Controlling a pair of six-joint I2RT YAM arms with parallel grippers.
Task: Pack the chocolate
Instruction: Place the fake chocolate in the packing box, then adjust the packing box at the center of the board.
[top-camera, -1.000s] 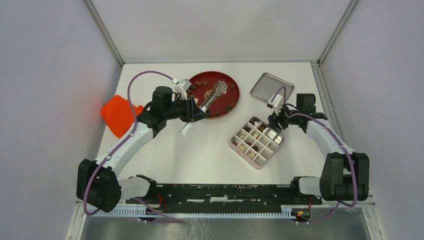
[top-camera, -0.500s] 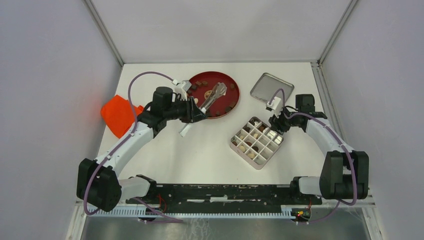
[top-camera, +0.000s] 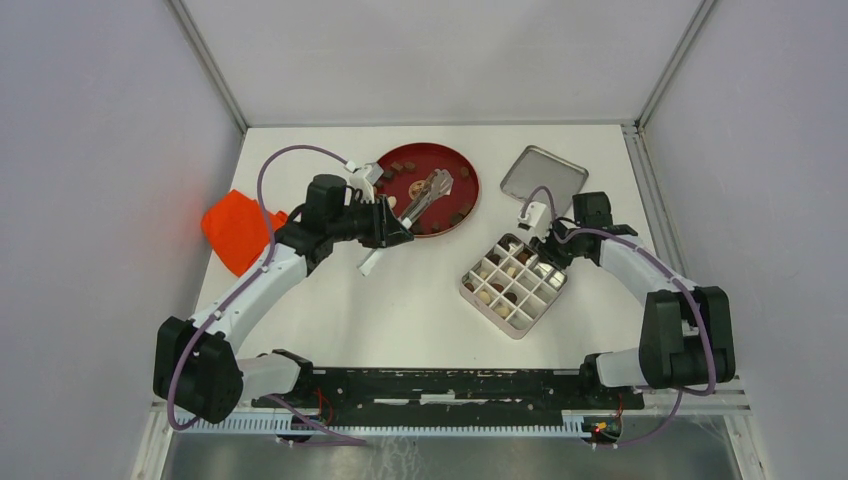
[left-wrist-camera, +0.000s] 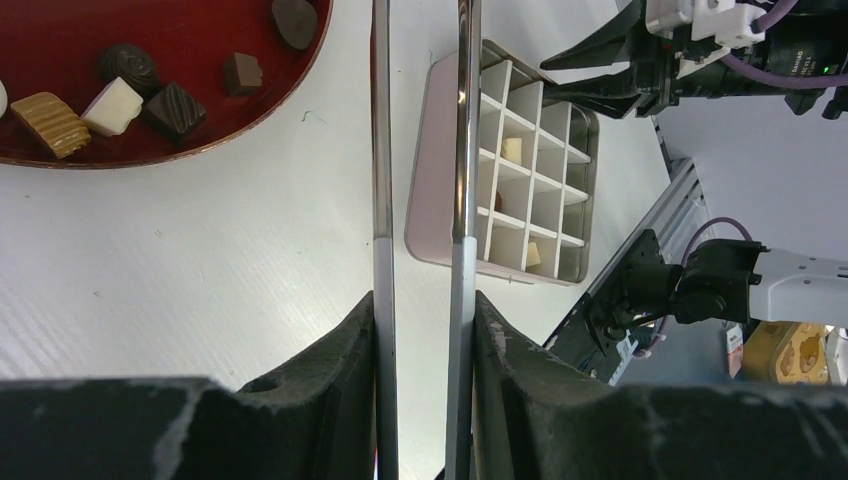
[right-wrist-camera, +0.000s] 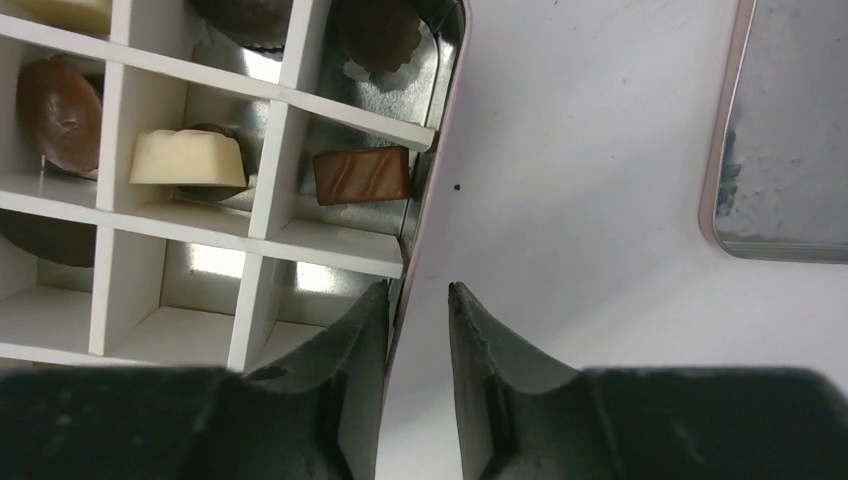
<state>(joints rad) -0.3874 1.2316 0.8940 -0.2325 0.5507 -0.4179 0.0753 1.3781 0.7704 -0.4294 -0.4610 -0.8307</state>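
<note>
The left gripper (left-wrist-camera: 425, 310) clamps metal tweezers (left-wrist-camera: 381, 150) by the red plate (left-wrist-camera: 200, 30), while the right gripper (right-wrist-camera: 418, 295), narrowly parted, straddles the compartment tin's (right-wrist-camera: 430, 170) right wall, holding nothing.

The left arm (top-camera: 252, 283) and the right arm (top-camera: 636, 263) are built of white links joined by black joint housings. The fingers (left-wrist-camera: 335, 375) are moulded in rough matte black with tapered tips. Behind them a purple cable (top-camera: 300, 148) is looped, and a white connector block (top-camera: 533, 212) is mounted.

Chocolate (left-wrist-camera: 112, 105) pieces on red plate (left-wrist-camera: 190, 40) (more in tin (left-wrist-camera: 425, 170) cells)
</note>
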